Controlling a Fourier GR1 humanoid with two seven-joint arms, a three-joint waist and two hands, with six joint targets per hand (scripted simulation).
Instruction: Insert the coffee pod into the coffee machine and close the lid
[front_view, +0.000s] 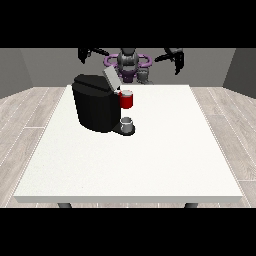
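machine (97, 107): at 10 o'clock from table (165, 160) centre, lid (111, 77) tilted up, open
pod: not clearly visible; a grey thing (128, 122) sits at machine base, can't confirm
red thing at the machine (127, 100): just above grey thing
hands: view-left (84, 55) and view-right (176, 61) both raised at 12 o'clock, holding nothing; finger spread unclear
nearer: view-left hand, my guess

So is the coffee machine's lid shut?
No, the lid stands tilted up and open above the black coffee machine.
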